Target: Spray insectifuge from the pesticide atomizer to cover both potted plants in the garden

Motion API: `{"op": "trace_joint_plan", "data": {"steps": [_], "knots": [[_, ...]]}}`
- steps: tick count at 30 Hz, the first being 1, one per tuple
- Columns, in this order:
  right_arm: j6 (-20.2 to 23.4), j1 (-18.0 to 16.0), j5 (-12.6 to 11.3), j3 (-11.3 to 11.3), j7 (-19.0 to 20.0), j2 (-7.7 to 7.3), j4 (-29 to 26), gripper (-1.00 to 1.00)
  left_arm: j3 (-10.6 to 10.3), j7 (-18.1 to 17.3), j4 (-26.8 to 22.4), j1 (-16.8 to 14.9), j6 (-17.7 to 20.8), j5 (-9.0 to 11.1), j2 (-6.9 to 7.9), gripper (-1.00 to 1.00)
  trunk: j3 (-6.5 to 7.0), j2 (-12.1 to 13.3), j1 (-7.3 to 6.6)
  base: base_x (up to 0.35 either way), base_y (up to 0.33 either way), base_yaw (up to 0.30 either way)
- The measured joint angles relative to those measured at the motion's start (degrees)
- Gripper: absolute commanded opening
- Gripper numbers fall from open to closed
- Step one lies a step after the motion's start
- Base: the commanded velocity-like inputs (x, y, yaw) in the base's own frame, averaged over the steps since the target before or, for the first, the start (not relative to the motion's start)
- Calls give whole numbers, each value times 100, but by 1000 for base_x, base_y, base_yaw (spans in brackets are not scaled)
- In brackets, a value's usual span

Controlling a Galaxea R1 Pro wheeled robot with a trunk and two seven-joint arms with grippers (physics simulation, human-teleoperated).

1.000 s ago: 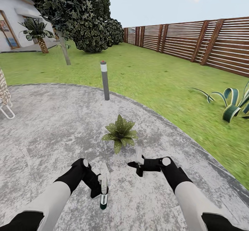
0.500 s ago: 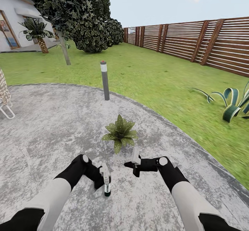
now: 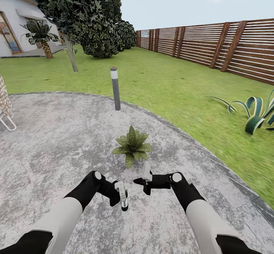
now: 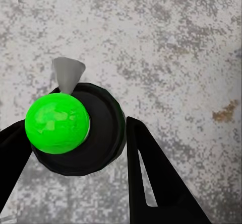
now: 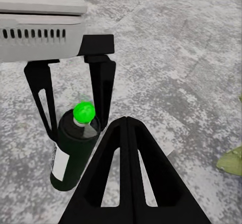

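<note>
The pesticide atomizer, a dark green-black bottle with a white label and green knob, is upright in my left gripper, which is shut on it. The left wrist view looks down at its black end and green knob between the gripper's black fingers. One potted plant, a speckled green rosette, stands on the round grey paving just ahead of both grippers. My right gripper is shut on nothing, just right of the atomizer and the left gripper that holds it.
A grey bollard light stands at the paving's far edge behind the plant. A striped curling-leaf plant grows on the lawn at right, before the wooden slat fence. A chair frame sits at the left edge.
My left arm has carried the atomizer forward and to the right, closer to the plant. The right gripper has shifted slightly left toward it.
</note>
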Motion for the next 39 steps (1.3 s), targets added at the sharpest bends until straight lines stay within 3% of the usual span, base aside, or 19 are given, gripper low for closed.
{"op": "trace_joint_plan", "data": {"steps": [8, 12, 17, 21, 39], "knots": [[-2, 0, 16, 7, -8, 0, 5, -100, 19, 8, -10, -57, -14, 55, -9, -100, 0, 0, 0, 0, 0, 0], [-2, 0, 19, 8, -7, -8, 8, -100, 25, -21, -8, -76, -161, 285, -4, -100, 0, 0, 0, 0, 0, 0], [-2, 0, 26, 8, -8, -9, 9, -100, 31, -49, -11, -85, -216, 370, -9, -100, 0, 0, 0, 0, 0, 0], [-2, 0, 26, 8, -8, -16, 9, -100, 24, -60, -11, -87, -225, 560, -9, -100, 0, 0, 0, 0, 0, 0], [-2, 0, 34, 8, -8, -17, 9, -100, 23, -64, -10, -88, -225, 781, -140, -100, 0, 0, 0, 0, 0, 0]]}}
